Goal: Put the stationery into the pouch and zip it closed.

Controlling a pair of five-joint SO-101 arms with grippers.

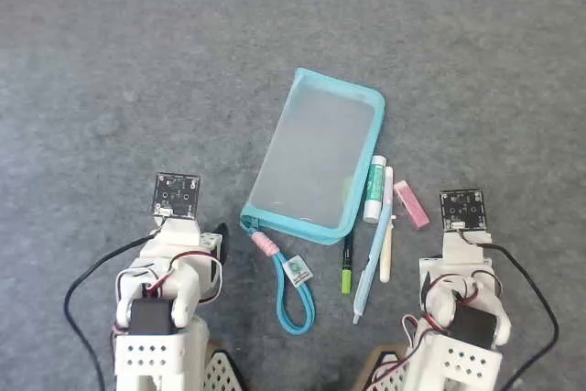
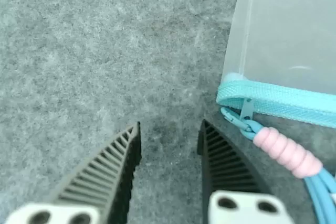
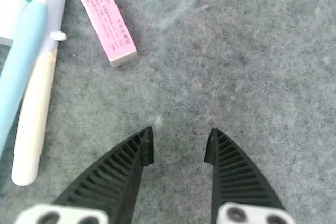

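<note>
**Both hands released, stationery lying outside the pouch**

Here we are over the grey felt bench (image 1: 110, 70), and the pouch (image 1: 316, 157) sits about mid-bench, clear-fronted with a teal border, lying on a slant. One short end points to the near edge, where both arms stand. From that end's left corner a blue wrist strap (image 1: 295, 295) trails toward the near edge, with a pink bead (image 1: 265, 244) threaded on it right by the zip pull. Whether the zip is open or closed, I can't tell from here.

The stationery is lined up along the pouch's right long side, all of it on the bench. There's a glue stick (image 1: 374, 191) tight against the teal border and a cream pen (image 1: 386, 226) just beside it. A light blue pen (image 1: 374, 258) lies touching the cream one and runs on toward the near edge. A dark pen (image 1: 347, 267) with a green section lies just off the pouch's near right corner. A pink eraser (image 1: 411, 204) lies farthest right, a little apart from the pens.

The left hand (image 2: 169, 129) is released, jaws spread, over bare felt just beside the pouch's strap corner. The right hand (image 3: 178, 135) is released too, jaws apart and gripping nothing, over bare felt near the eraser.
</note>
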